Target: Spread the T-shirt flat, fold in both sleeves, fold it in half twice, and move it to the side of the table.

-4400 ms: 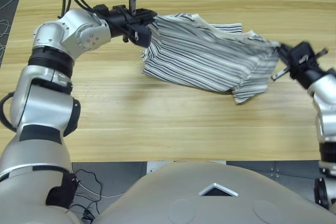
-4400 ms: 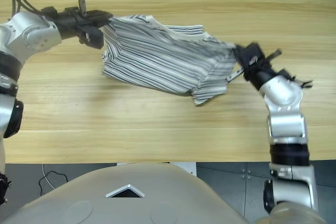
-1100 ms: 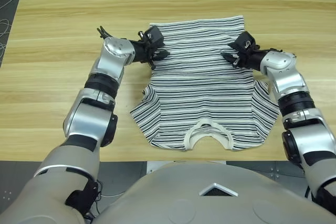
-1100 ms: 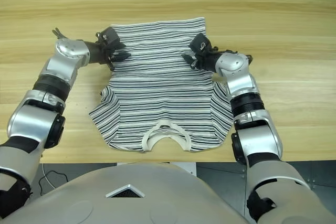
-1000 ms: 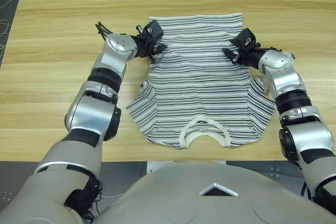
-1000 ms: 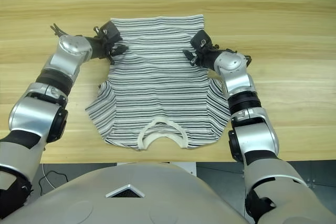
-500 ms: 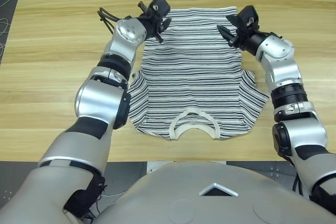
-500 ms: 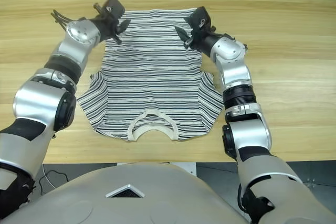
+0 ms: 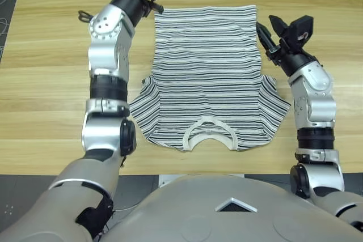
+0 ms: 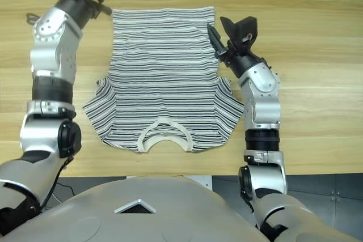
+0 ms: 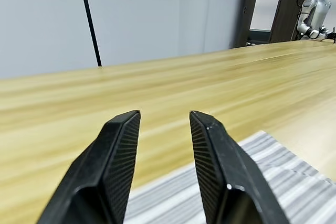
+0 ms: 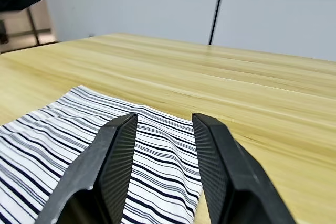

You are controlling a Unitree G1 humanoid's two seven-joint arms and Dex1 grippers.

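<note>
Both arms have lifted off the hem since the last frame; I see the left gripper (image 11: 164,115) and right gripper (image 12: 164,116) released, empty, flanking the flat T-shirt (image 9: 207,72) on the table (image 9: 51,83).

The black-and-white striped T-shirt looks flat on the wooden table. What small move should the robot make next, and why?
Probably lower the left gripper to the left sleeve and pinch its edge, ready to fold it inward. The black-and-white striped T-shirt lies flat, the right sleeve also sticks out unfolded, and both it and the right gripper hang open off the cloth.
</note>
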